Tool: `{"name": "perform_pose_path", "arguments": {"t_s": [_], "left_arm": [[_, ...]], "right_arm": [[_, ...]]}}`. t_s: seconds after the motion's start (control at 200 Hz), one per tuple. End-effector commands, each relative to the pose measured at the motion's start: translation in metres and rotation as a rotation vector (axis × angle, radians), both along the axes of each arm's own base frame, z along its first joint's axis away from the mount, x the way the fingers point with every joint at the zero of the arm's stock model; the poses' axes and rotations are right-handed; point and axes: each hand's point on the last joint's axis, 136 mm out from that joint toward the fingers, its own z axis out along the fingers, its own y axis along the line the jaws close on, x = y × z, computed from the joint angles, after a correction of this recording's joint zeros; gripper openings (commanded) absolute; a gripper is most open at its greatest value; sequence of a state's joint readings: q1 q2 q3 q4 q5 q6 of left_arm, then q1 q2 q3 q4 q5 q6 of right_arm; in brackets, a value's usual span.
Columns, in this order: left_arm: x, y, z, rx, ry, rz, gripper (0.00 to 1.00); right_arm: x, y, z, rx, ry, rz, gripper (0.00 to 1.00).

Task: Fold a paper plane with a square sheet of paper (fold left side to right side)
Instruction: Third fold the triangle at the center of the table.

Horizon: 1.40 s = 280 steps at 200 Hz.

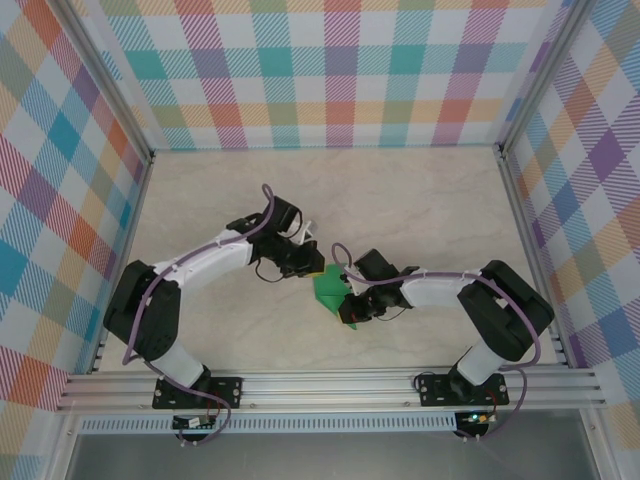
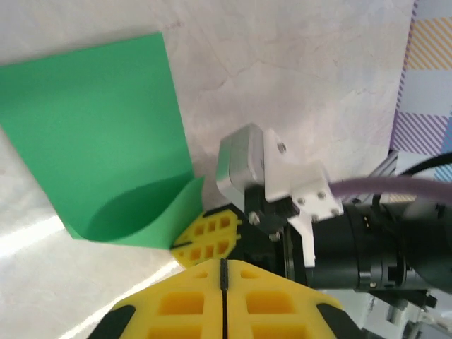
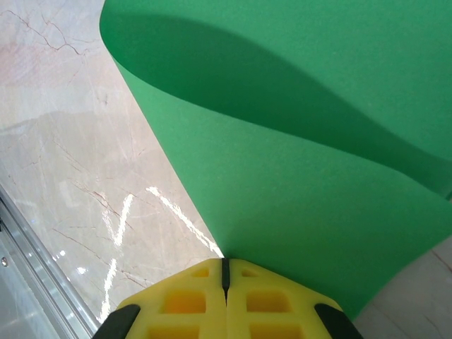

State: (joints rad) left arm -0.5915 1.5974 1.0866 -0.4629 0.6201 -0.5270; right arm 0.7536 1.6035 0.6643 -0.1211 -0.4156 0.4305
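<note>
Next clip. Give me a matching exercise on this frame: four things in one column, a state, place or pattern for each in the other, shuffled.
1 thin bright green paper sheet
2 right gripper, yellow-fingered
3 pale marbled table
4 enclosure walls

A multicoloured plaid
B shut, fingertips at the paper's edge
C partly curled upward
D under the paper

Pairs: 1-C, 2-B, 3-D, 4-A
</note>
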Motion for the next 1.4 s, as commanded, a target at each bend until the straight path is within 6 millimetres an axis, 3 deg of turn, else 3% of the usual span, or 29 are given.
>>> {"name": "perform_pose_path", "arguments": {"t_s": [0.0,0.245,0.585,1.075,1.395], "left_arm": [[-0.024,-0.007,-0.019,-0.024,0.081,-0.023,0.02],[-0.036,-0.017,-0.046,-0.02,0.14,-0.014,0.0],[-0.04,-0.035,-0.067,-0.013,0.155,-0.052,0.0],[-0.049,-0.04,-0.091,0.015,0.193,-0.06,0.0],[-0.052,-0.027,-0.112,0.086,0.179,-0.058,0.0]], "right_arm": [[-0.023,-0.034,-0.035,-0.171,0.089,-0.01,0.0],[-0.021,-0.032,-0.032,-0.171,0.084,-0.005,0.0],[-0.019,-0.032,-0.032,-0.174,0.083,-0.004,0.0],[-0.019,-0.031,-0.033,-0.178,0.086,0.001,0.0],[-0.019,-0.032,-0.033,-0.183,0.087,0.0,0.0]]}}
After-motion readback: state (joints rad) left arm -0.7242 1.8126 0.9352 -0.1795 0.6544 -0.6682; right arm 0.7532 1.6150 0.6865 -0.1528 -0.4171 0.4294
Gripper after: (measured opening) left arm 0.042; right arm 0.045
